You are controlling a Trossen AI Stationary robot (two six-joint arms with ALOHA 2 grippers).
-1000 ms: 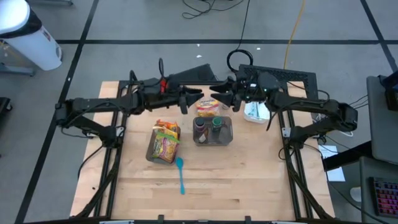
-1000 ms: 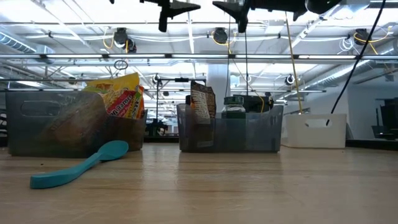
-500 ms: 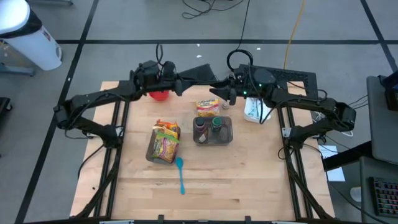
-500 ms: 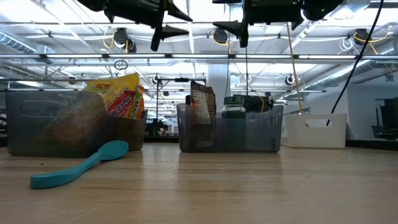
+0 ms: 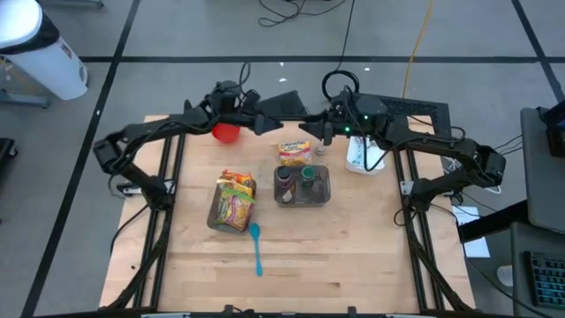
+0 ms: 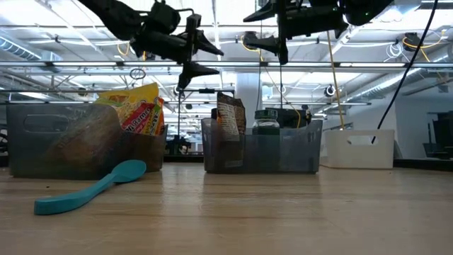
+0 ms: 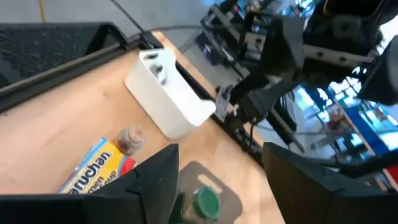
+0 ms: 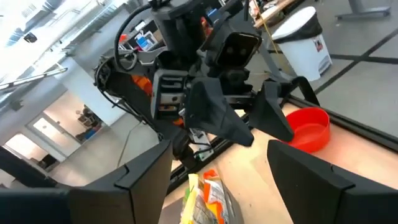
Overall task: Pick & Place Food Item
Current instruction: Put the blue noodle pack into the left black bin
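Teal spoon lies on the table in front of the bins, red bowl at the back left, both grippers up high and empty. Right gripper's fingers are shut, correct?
Not quite: the right gripper's fingers are open, as the low view shows. The rest stands: teal spoon before the bins, red bowl back left, left gripper also high and empty.

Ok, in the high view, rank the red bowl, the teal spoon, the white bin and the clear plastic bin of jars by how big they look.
Largest to smallest in the high view:
1. Clear plastic bin of jars
2. White bin, partly hidden by the right arm, so unsure
3. Teal spoon, long but thin
4. Red bowl, partly hidden by the left arm
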